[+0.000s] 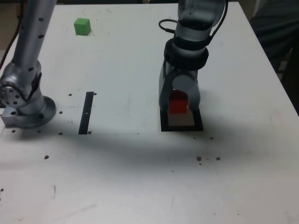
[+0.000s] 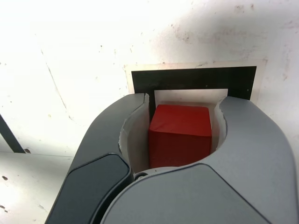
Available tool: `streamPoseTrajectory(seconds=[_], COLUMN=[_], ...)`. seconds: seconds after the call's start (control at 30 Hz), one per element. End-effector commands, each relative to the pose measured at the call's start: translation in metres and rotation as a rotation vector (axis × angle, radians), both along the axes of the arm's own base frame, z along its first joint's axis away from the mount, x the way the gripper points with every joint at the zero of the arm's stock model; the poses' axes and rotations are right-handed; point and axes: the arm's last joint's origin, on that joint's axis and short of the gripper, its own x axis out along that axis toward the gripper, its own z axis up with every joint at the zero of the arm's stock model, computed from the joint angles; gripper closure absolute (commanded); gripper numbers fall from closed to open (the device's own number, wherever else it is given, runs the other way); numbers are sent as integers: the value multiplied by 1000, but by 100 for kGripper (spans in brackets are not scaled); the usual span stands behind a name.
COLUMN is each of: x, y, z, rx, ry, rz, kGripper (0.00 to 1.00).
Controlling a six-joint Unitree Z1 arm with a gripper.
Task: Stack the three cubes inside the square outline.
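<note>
One red cube (image 2: 180, 133) clenched in jaws over square outline (image 2: 194, 79); green cube (image 1: 82, 26) only in exterior view.

A white worktop (image 1: 140, 177) fills most of the exterior view, its surface scuffed and dotted with small dark specks, thickest across the middle. A thin black strip (image 1: 87, 112) lies flat on it toward the exterior view's left, running near to far. At the far right edge, beyond the worktop, part of a person in dark clothing (image 1: 275, 28) shows.
</note>
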Motion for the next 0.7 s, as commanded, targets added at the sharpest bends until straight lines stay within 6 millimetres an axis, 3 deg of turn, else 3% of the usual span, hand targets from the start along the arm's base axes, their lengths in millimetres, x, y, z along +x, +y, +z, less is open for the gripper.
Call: streamPoseTrajectory(seconds=[0.0, 0.27, 0.33, 0.47, 0.53, 0.67], x=[-1, -1, -1, -1, -2, -3], y=[1, 0, 0, 0, 0, 0], z=[0, -6, -8, -12, -13, -13], rx=[0, -12, -15, -20, -22, -26], ry=[-4, -8, -11, -22, -26, -31], rz=[0, 2, 2, -1, -3, -2], kGripper=[61, 59, 49, 15, 4, 1])
